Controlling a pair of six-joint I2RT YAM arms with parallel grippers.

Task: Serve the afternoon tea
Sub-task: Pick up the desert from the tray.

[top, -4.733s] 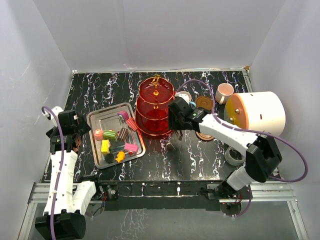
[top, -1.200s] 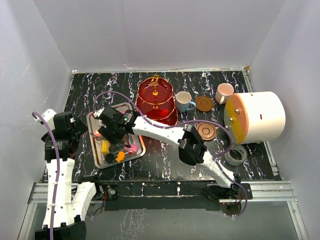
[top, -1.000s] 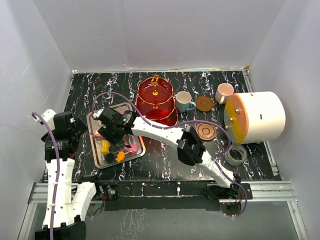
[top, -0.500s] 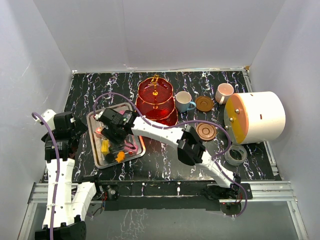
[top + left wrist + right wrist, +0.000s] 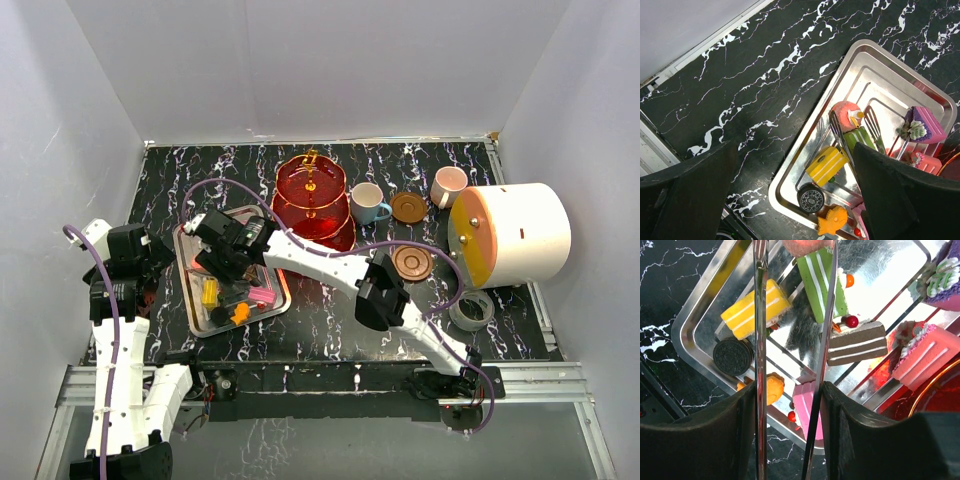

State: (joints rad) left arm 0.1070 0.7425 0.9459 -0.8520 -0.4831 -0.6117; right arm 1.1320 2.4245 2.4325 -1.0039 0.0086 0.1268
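Note:
The translucent red three-tier stand [image 5: 312, 205] stands at the back centre. A blue cup [image 5: 366, 202] and a saucer [image 5: 408, 207] are to its right, a pink cup [image 5: 448, 185] is farther right, and a second saucer [image 5: 411, 263] lies nearer. My right gripper [image 5: 225, 255] [image 5: 790, 400] is shut on metal tongs [image 5: 760, 340], whose spread blades straddle a green sweet [image 5: 820, 280] among yellow [image 5: 755, 307], brown [image 5: 857, 347] and pink [image 5: 805, 407] sweets. My left gripper [image 5: 135, 270] [image 5: 795, 200] is open and empty, above the tray's left edge.
The sweets lie in a silver tray [image 5: 183, 270] [image 5: 807, 134] at the left. A big white cylinder with an orange face [image 5: 510, 232] lies at the right, with a tape roll [image 5: 470, 312] in front of it. White walls close in the table.
The right arm has swung from beside the stand across to the tray with the tongs. In the last second it only shifted slightly over the sweets. The left arm is nearly still.

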